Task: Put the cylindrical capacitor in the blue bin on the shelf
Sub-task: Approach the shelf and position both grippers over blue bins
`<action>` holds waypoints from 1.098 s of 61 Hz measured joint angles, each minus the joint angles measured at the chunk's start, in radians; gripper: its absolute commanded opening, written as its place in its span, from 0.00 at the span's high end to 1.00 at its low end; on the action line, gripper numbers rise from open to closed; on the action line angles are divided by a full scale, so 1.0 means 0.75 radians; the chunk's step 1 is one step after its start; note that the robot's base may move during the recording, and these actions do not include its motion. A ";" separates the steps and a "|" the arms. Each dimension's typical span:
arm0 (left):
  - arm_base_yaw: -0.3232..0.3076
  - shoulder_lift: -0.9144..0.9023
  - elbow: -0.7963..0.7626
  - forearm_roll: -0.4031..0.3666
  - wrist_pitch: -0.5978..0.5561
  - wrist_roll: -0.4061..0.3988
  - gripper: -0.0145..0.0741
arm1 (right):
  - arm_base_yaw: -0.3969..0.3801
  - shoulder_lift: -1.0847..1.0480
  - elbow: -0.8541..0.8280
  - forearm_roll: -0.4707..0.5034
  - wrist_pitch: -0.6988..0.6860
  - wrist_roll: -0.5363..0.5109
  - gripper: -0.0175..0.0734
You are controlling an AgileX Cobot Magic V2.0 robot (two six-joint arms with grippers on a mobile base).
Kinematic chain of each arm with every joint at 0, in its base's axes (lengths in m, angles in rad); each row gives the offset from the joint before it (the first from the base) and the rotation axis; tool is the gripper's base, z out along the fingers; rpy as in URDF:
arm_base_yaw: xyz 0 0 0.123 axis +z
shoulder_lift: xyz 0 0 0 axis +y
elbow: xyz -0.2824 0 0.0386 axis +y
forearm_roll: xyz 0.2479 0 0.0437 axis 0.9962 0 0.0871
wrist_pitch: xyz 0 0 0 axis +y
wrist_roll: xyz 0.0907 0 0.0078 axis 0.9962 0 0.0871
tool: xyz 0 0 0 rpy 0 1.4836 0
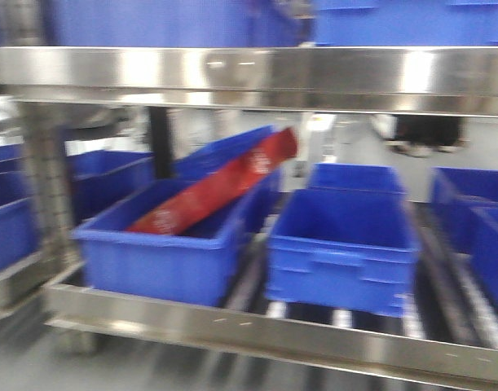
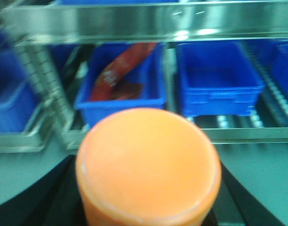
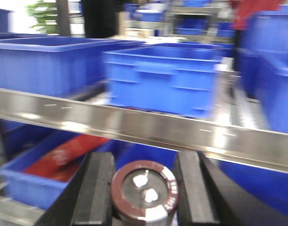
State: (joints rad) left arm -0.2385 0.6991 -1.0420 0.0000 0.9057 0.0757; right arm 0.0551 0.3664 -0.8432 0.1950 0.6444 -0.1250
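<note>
The cylindrical capacitor point(image 3: 144, 190) shows its end face: a maroon rim with white print and two metal terminals. My right gripper point(image 3: 144, 181) is shut on it, a black finger on each side, just below a steel rail of the shelf point(image 3: 134, 125). My left gripper point(image 2: 148, 193) is shut on a large orange cylinder point(image 2: 146, 160) that hides its fingertips. The shelf point(image 1: 257, 69) fills the front view, where neither gripper appears. On its lower level an empty blue bin point(image 1: 342, 244) stands at centre right.
A second blue bin point(image 1: 151, 261) to the left holds a tilted red packet point(image 1: 224, 187). More blue bins stand at both sides and on the level above point(image 3: 162, 77). The lower front rail point(image 1: 273, 330) runs across below the bins. Everything is motion-blurred.
</note>
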 measured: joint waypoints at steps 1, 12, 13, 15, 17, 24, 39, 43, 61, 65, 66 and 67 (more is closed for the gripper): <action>0.000 0.000 0.000 0.000 0.000 0.000 0.96 | 0.000 0.000 0.000 0.000 0.000 0.000 0.99; 0.000 0.000 0.000 0.000 0.000 0.000 0.96 | 0.000 0.000 0.000 0.000 0.000 0.000 0.99; 0.000 0.000 0.000 0.000 0.000 0.000 0.96 | 0.000 0.000 0.000 0.000 0.000 0.000 0.99; 0.000 0.000 0.000 0.000 0.000 0.000 0.96 | 0.000 0.000 0.000 0.000 0.000 0.000 0.99; 0.000 0.000 0.000 0.000 0.000 0.000 0.96 | 0.000 0.000 0.000 0.000 0.000 0.000 0.99; 0.000 0.000 0.000 0.000 0.000 0.000 0.96 | 0.000 0.000 0.000 0.000 0.000 0.000 0.99; 0.000 0.000 0.000 0.016 0.000 0.000 0.96 | 0.000 0.000 0.000 0.000 0.000 0.000 0.99; 0.000 0.000 0.000 0.024 0.000 0.000 0.96 | 0.000 0.000 0.000 0.000 0.000 0.000 0.99; 0.000 0.000 0.000 0.038 0.000 0.000 0.96 | 0.000 0.000 0.000 0.000 0.000 0.000 0.99; 0.000 0.000 0.000 0.038 0.000 0.000 0.96 | 0.000 0.000 0.000 0.000 0.000 0.000 0.99; 0.000 0.000 0.000 0.038 0.000 0.000 0.96 | 0.000 0.000 0.000 0.000 0.000 0.000 0.99; 0.000 0.000 0.000 0.038 0.000 0.000 0.96 | 0.000 0.000 0.000 0.000 0.000 0.000 0.99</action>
State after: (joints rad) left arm -0.2385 0.6991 -1.0420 0.0287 0.9057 0.0757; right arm 0.0551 0.3664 -0.8432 0.1950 0.6444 -0.1250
